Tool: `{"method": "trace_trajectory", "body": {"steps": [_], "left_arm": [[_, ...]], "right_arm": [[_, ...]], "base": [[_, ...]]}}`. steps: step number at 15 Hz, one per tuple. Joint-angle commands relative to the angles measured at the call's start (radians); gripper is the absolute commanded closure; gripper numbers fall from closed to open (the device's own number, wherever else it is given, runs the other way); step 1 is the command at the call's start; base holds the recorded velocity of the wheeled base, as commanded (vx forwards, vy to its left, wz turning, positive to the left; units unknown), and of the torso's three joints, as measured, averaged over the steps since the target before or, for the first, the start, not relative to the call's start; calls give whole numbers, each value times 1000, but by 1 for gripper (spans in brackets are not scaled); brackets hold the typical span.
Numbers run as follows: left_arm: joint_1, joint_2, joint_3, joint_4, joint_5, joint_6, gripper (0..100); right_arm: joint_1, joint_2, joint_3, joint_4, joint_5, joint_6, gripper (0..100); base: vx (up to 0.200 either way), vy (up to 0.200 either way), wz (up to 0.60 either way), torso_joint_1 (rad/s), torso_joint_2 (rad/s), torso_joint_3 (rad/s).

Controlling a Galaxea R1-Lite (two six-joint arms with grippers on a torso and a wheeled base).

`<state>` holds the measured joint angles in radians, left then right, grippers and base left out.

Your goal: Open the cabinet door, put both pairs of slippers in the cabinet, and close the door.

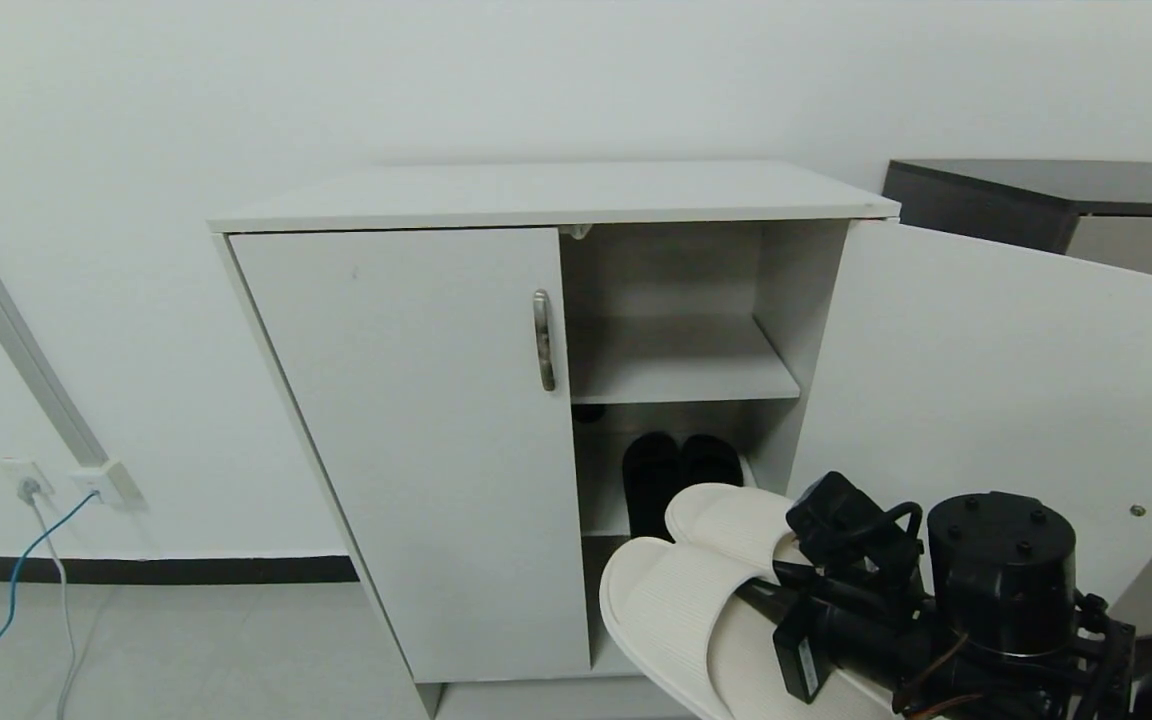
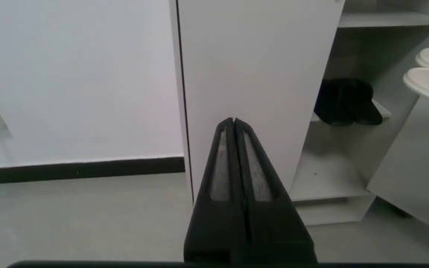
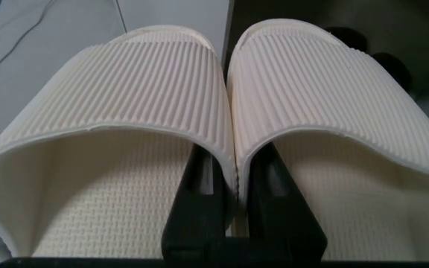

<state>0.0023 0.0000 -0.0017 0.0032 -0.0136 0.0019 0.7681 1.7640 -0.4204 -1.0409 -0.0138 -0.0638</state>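
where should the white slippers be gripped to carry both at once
Pinch the white slippers by their touching inner walls, coming from the open heel end, one finger under each strap, as the right end effector does now. Lying side by side, they clamp as one.

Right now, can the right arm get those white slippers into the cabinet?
Probably yes. The right door stands wide open and the right gripper holds the white slippers just before the opening. Black slippers already fill part of the lower shelf; the upper shelf offers room.
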Motion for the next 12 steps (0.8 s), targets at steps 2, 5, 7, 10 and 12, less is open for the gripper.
{"method": "trace_trajectory", "body": {"steps": [2,5,7,10,12], "left_arm": [[1,0,0,0,0,0,100],[1,0,0,0,0,0,100],[1,0,0,0,0,0,100],[1,0,0,0,0,0,100],[1,0,0,0,0,0,100]], "right_arm": [[0,2,0,-1,0,-1,100],[0,2,2,-1,6,-1,100],[0,2,3,-1,18,-2,100],[2,2,11,-1,20,-10,100],[2,2,15,-1,23,-27,100]], "base": [[0,0,0,0,0,0],[0,0,0,0,0,0],[0,0,0,0,0,0],[0,0,0,0,0,0],[0,0,0,0,0,0]]}}
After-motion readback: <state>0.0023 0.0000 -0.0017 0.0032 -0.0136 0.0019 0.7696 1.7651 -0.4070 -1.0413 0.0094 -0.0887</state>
